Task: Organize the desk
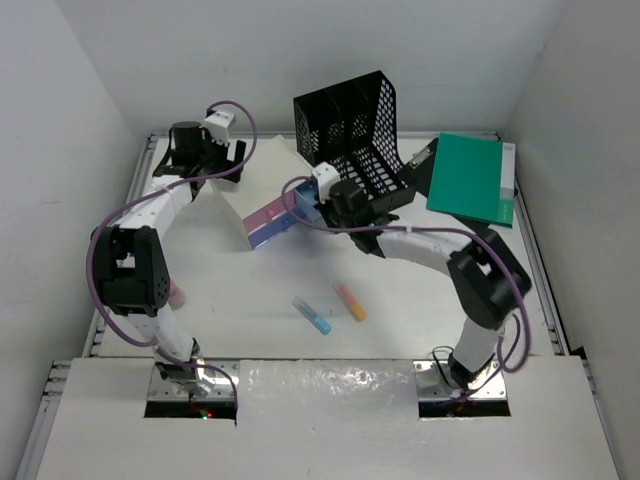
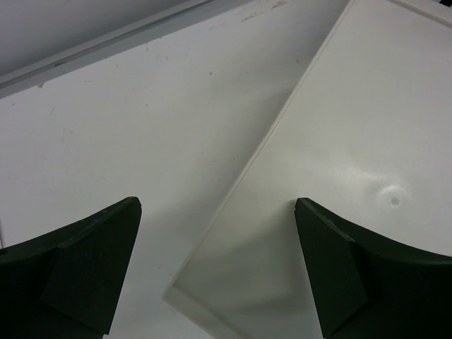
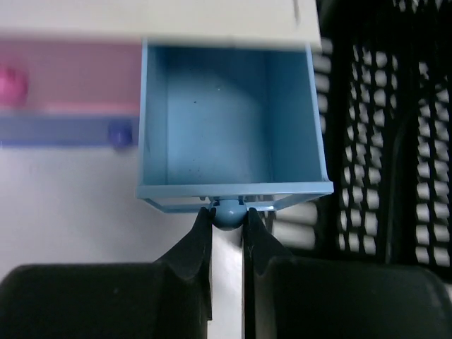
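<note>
The white desk [image 1: 400,300] carries a small box with a cream top [image 1: 262,182] and pink and blue drawers. Its light blue drawer [image 3: 226,127] is pulled out and empty. My right gripper [image 3: 228,212] is shut on that drawer's round blue knob [image 3: 229,216]; from above it sits at the box's front [image 1: 308,207]. My left gripper [image 2: 217,205] is open, hanging over a corner of the cream top [image 2: 353,141] with bare desk [image 2: 127,127] beside it. In the top view the left gripper [image 1: 238,155] is at the back left.
A black mesh file rack [image 1: 350,125] stands right behind the right gripper, close to the open drawer [image 3: 381,141]. A green folder [image 1: 470,178] lies at the back right. A blue pen [image 1: 312,315] and an orange pen [image 1: 350,302] lie mid-desk. Something pink [image 1: 178,295] shows beside the left arm.
</note>
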Robot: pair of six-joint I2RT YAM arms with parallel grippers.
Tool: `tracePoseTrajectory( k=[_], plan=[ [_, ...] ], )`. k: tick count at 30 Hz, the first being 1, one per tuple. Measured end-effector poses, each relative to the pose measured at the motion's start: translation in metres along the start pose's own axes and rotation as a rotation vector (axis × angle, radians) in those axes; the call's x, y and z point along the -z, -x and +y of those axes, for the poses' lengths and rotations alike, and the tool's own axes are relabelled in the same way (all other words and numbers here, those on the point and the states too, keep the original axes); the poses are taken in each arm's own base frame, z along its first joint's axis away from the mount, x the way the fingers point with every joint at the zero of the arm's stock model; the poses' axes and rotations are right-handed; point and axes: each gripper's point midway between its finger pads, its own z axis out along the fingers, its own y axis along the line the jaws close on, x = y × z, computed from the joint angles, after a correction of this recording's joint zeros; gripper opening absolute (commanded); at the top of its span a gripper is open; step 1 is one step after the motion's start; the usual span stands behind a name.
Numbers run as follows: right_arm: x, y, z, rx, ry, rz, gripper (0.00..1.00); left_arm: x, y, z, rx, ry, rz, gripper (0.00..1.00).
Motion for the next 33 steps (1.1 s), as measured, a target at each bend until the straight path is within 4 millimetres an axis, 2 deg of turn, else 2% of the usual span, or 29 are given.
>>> tracePoseTrajectory(
  k=[4,5,6,8,9,10,13,15,18,20,23,25,28,29,30,32,33],
  plan=[
    [0.043,-0.018,-0.002,0.0,0.015,0.015,0.0,0.0,0.0,0.002,-0.001,0.01,0.002,0.89],
    [0.051,-0.02,-0.001,0.0,0.024,0.015,0.04,0.0,0.0,0.002,-0.001,0.011,0.001,0.89],
    [0.059,-0.022,0.0,0.001,0.034,0.018,0.28,-0.001,0.0,0.002,0.0,0.011,0.0,0.89],
    [0.07,-0.021,0.002,-0.002,0.057,0.022,0.55,-0.003,0.001,0.003,0.0,0.012,-0.003,0.89],
    [0.073,-0.02,0.005,-0.001,0.074,0.026,0.6,-0.004,0.002,0.003,0.0,0.012,-0.003,0.89],
    [0.076,-0.02,0.008,0.006,0.098,0.042,0.71,-0.005,0.003,0.003,0.0,0.012,-0.005,0.89],
    [0.086,-0.024,0.017,0.012,0.152,0.097,0.87,-0.005,0.003,0.004,0.0,0.012,-0.004,0.89],
    [0.101,-0.034,0.019,0.014,0.172,0.134,0.88,-0.005,0.003,0.004,0.0,0.012,-0.001,0.9],
    [0.135,-0.057,0.02,0.016,0.184,0.164,0.88,-0.005,0.003,0.004,0.0,0.01,0.001,0.9],
    [0.153,-0.073,0.03,0.031,0.209,0.198,0.85,-0.004,0.003,0.003,0.001,0.008,0.005,0.9],
    [0.161,-0.101,0.054,0.063,0.262,0.268,0.85,-0.003,0.007,0.003,0.002,0.004,0.006,0.9],
    [0.162,-0.131,0.068,0.07,0.293,0.34,0.84,-0.003,0.01,0.003,0.001,0.002,0.003,0.9],
    [0.162,-0.186,0.065,0.071,0.254,0.489,0.75,-0.002,0.009,0.003,0.002,0.001,0.008,0.9],
    [0.162,-0.199,0.063,0.074,0.239,0.53,0.69,-0.002,0.008,0.003,0.002,0.0,0.013,0.9],
    [0.163,-0.211,0.061,0.072,0.229,0.567,0.48,-0.002,0.007,0.003,0.003,0.0,0.017,0.9],
    [0.156,-0.208,0.064,0.051,0.225,0.55,0.25,-0.001,0.006,0.003,0.0,0.0,0.02,0.9],
    [0.154,-0.208,0.066,0.039,0.228,0.548,0.08,0.0,0.006,0.003,0.001,0.0,0.023,0.9]
  ],
)
